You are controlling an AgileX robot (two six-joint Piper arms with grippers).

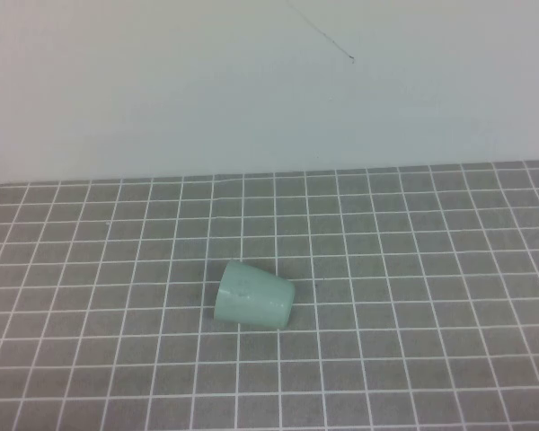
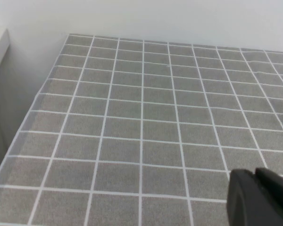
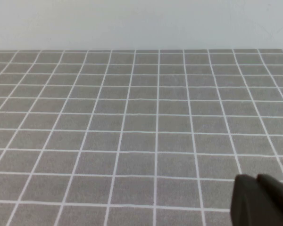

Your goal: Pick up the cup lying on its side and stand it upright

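I see the cup (image 1: 254, 294) lying on its side on the gridded worktop (image 1: 431, 269), roughly midway between the left and right edges and nearer the front edge than the back wall, its wider end toward the left and its narrower base toward the right. Neither arm shows in the high view. The left pincer (image 2: 259, 197) sits clenched and empty above bare tiles near the worktop's left edge; the right pincer (image 3: 259, 200) is likewise clenched, holding nothing, over bare tiles. I judge that nothing has begun: I'd pick 1 arm, release its pincer well before descending, straddle the cup across its body, then close gently, since the smooth tapered plastic may roll or squirt out.
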